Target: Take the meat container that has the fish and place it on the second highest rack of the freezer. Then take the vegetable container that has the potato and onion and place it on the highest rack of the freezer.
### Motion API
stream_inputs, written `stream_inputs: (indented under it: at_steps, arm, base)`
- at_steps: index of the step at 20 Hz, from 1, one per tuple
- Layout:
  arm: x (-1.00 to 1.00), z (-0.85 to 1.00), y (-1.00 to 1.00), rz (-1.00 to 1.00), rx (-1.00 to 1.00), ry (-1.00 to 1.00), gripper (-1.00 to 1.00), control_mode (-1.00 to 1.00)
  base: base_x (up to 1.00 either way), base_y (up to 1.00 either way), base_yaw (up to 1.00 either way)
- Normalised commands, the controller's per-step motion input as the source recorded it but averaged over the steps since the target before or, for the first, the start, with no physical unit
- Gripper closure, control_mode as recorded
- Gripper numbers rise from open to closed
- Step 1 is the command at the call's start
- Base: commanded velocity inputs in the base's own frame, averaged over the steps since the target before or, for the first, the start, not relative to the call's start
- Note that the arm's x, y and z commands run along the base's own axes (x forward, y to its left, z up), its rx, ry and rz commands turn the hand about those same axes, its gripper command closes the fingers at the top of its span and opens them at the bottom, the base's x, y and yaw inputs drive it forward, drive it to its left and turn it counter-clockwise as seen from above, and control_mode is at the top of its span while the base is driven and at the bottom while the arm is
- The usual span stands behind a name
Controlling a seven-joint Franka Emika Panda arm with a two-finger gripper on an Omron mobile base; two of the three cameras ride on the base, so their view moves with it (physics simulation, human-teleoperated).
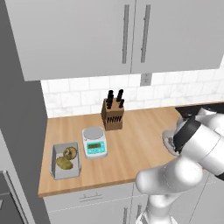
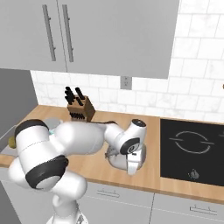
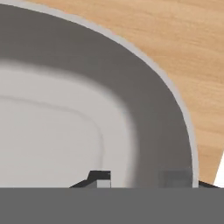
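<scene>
Meat container [image 2: 114, 161], a shallow rounded tub of translucent pale grey, is sitting on the wooden counter [image 1: 131, 148] near its front edge, just left of the black cooktop [image 2: 192, 148] in the right base view. Its rim [image 3: 175, 94] is curving across the hand view, one dark fingertip [image 3: 99, 178] sitting inside the pale hollow and the other blurred against the wall. The tub's long axis cannot be told. Well apart to the left are standing a wooden knife block [image 1: 112, 114], a small white kitchen scale [image 1: 94, 142] and a square-cornered pale tray [image 1: 65, 168] holding the yellowish-tan and brown potato and onion [image 1: 66, 159]. The white arm is bending forward and down, its gripper [image 2: 132, 168] reaching over the tub's edge, jaws straddling the wall; whether they are pinching it cannot be told.
</scene>
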Motion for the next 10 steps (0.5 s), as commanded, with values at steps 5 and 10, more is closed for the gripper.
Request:
stream_inputs:
  at_steps: [5,10]
  arm:
    - [0.0,0.49,0.09,0.0,0.0,-0.15,1.0,-1.0]
    - [0.0,0.69,0.15,0.0,-0.01,-0.21,1.0,-1.0]
  base:
    - [0.0,0.0,0.0]
    - [0.0,0.0,0.0]
